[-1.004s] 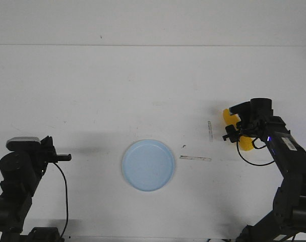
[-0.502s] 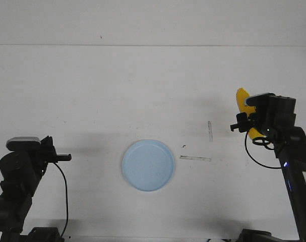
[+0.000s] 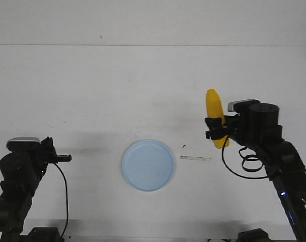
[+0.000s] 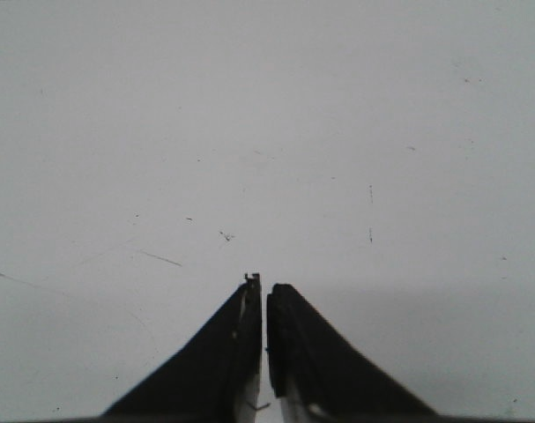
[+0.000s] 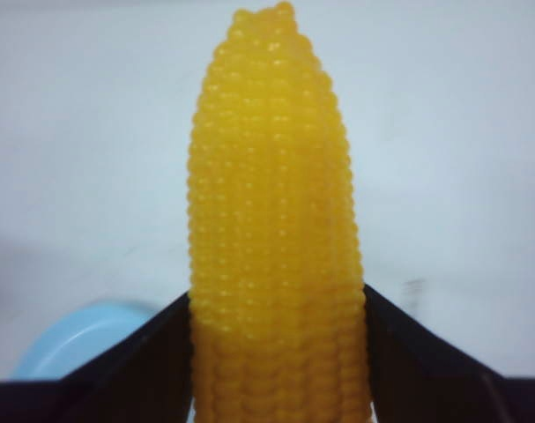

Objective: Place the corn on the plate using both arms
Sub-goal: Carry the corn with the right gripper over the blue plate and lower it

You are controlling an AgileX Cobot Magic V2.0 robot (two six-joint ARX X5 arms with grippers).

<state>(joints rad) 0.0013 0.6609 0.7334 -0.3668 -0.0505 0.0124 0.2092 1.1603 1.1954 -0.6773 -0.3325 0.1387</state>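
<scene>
Carried leftward since half a second ago, the corn (image 3: 215, 117) sits clamped in the right gripper (image 3: 217, 132), above the table's right side. Transport continues; next, lowering over the plate (image 3: 148, 165). Left gripper (image 4: 263, 304) rests closed, empty.

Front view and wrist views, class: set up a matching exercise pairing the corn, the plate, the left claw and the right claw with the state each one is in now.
Column one:
1. corn
2. plate
3. left claw
4. right claw

Column two:
A. shut, holding nothing
B. lying bare on the table, nothing on it
C. held in the air, off the table
D. clamped around a yellow cob

Pairs: 1-C, 2-B, 3-A, 4-D
</scene>
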